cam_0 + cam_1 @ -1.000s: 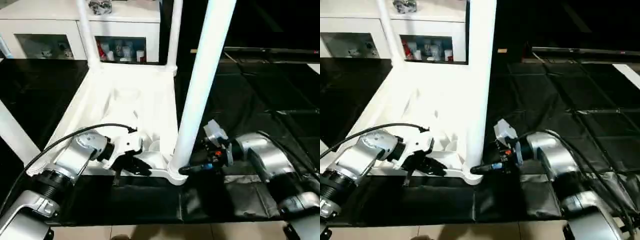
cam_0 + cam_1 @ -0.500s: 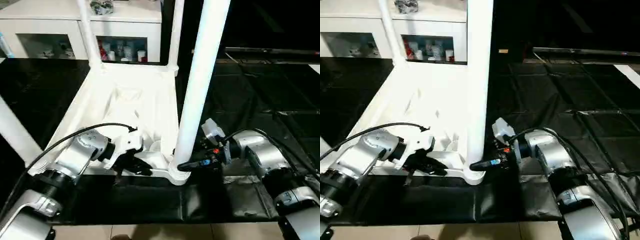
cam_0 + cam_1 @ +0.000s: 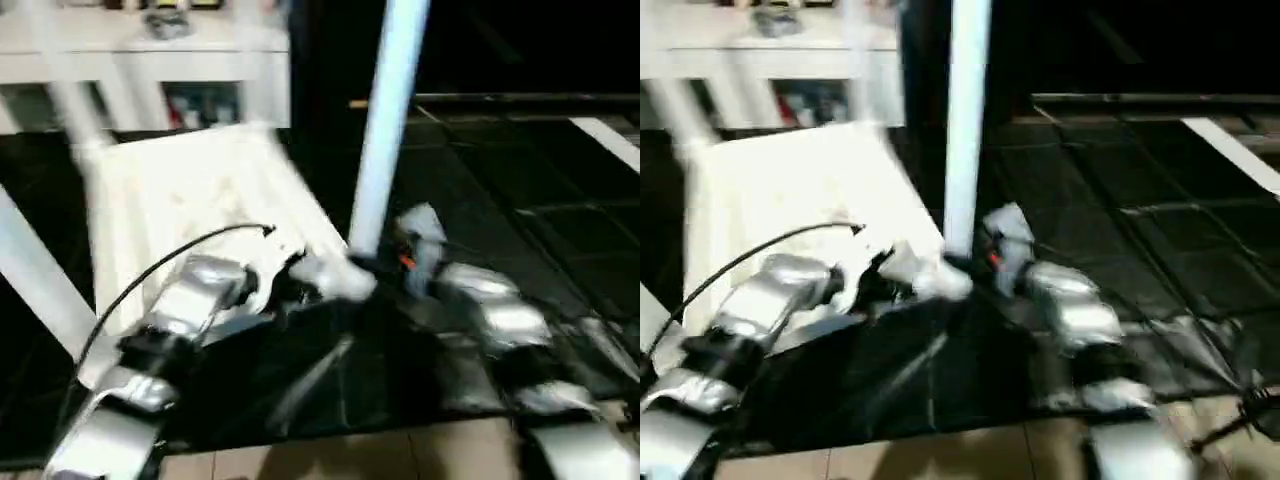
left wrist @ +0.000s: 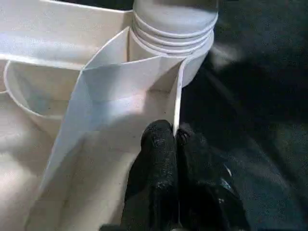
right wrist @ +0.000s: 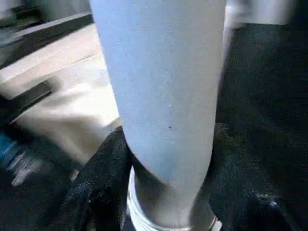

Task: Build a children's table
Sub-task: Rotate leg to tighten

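Note:
The children's table lies upside down on the black mat, its white top point(image 3: 190, 190) ribbed side up. One white leg point(image 3: 385, 130) stands upright in the near right corner socket point(image 4: 173, 33). My left gripper point(image 4: 175, 139) is shut on the top's thin rim wall just beside that socket. My right gripper point(image 5: 168, 159) is shut on the foot of the same leg point(image 5: 163, 86), one black finger point(image 5: 106, 178) pressed against each side. In the head views both grippers meet at that corner, the left one point(image 3: 290, 285) and the right one point(image 3: 385, 265).
Three other white legs rise from the top, one slanting at the left point(image 3: 35, 270) and two at the back point(image 3: 65, 90). A white cabinet point(image 3: 150, 60) stands behind. Black floor mats point(image 3: 520, 180) spread to the right, and tan floor point(image 3: 350, 450) runs along the near edge.
The whole head picture has swung and blurred, so the camera moved. My right gripper came in to the leg's foot and closed around it. The left grip on the rim is unchanged.

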{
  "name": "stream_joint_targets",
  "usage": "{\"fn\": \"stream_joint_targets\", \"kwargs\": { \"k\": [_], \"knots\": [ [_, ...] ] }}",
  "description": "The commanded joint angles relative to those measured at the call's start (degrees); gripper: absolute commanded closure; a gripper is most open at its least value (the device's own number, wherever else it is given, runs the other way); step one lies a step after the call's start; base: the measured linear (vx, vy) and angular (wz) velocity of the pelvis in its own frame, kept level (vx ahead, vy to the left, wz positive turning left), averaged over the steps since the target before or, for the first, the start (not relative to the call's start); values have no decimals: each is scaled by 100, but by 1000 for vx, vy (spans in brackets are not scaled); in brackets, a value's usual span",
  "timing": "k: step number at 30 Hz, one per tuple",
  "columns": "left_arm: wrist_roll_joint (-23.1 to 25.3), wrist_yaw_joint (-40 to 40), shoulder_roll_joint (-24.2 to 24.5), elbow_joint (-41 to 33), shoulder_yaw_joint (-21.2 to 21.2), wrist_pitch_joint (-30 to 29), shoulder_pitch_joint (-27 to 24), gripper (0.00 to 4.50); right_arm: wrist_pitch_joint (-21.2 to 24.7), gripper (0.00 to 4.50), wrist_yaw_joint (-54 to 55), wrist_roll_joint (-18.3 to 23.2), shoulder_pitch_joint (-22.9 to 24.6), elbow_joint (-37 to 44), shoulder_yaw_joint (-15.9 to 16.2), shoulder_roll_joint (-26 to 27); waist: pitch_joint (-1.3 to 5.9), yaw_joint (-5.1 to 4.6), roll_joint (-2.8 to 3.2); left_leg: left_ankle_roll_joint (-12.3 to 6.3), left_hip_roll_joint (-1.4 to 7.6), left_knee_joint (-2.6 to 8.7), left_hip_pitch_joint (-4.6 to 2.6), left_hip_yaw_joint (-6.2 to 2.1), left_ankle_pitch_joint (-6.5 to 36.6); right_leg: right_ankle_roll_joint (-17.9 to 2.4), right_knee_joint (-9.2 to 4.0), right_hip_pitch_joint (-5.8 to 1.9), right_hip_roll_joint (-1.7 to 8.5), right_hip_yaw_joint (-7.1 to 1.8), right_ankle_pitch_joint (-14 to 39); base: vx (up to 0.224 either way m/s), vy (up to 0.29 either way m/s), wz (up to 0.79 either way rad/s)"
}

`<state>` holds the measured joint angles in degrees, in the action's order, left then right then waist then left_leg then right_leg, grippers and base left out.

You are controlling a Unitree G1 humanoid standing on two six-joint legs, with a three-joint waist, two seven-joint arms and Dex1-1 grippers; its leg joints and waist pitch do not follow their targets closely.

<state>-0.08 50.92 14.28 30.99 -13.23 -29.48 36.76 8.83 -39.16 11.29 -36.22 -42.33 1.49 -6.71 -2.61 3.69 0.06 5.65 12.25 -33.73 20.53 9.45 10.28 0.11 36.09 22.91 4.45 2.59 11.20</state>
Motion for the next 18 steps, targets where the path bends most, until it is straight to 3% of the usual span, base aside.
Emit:
{"fn": "stream_joint_targets", "kwargs": {
  "k": [1,4,5,7,10,13,18],
  "knots": [
    [-151,-166,-431,-53,-111,19,205,450,339,255,227,37,-47,-264,285,532,310,44,-16,80,-6,451,15,-13,1595,-822,-611,-226,296,-152,2371,0,0,0],
    [140,-490,-475,107,-231,422,261,450,245,255,167,-62,1,-179,382,657,321,42,-21,-30,5,446,20,-1,1484,-957,-578,-234,277,-175,1853,0,0,0],
    [157,-431,-447,105,-266,422,238,450,222,220,66,-20,69,-100,359,641,328,43,-18,-46,6,446,27,2,1431,-990,-567,-247,280,-177,1731,0,0,0],
    [181,-305,-372,36,-324,387,164,450,98,220,-39,-64,187,15,331,561,325,52,11,-90,11,451,20,16,1361,-1080,-555,-252,273,-177,1424,0,0,0],
    [213,-179,-294,-17,-371,398,97,450,-4,179,-139,-108,274,94,337,461,331,56,13,-104,13,456,12,22,1372,-1142,-552,-262,279,-178,1357,0,0,0],
    [257,186,-31,-51,-514,565,-31,450,130,156,-544,199,414,365,152,199,345,77,38,-154,25,467,3,18,1328,-1176,-548,-289,278,-177,1176,0,0,0],
    [241,855,296,-132,-652,1041,-180,450,101,118,-1322,285,531,635,201,-298,366,150,50,-253,35,434,-6,37,1017,-1393,-486,-310,266,-174,444,0,0,0]
  ]
}}
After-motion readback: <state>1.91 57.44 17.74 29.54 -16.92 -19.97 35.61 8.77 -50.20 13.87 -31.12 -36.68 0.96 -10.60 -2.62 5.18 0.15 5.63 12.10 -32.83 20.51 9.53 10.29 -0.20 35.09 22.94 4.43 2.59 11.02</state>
